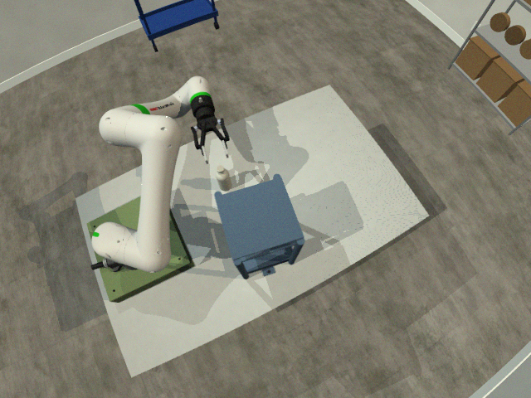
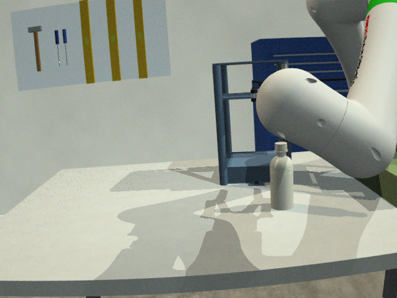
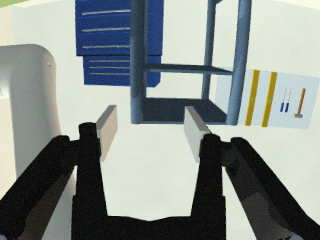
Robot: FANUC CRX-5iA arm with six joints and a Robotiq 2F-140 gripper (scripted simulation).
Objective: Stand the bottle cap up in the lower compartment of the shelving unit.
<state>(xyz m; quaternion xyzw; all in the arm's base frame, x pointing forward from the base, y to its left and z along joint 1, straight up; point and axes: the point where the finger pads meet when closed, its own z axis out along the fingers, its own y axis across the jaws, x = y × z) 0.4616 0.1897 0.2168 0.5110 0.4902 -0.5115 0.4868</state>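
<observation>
Beside shelving unit [image 1: 258, 214] on table [image 1: 343, 141], bottle [image 1: 222, 177] upright, ungrasped — gripper [image 1: 216, 157] near, half-spread, pinching nothing — could clip cap w/ fingertip, tip bottle, if approach runs off-centre.

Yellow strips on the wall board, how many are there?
3. The left strip, middle strip and right strip stand upright side by side, right of the hanging tools. None seems hidden.
</observation>
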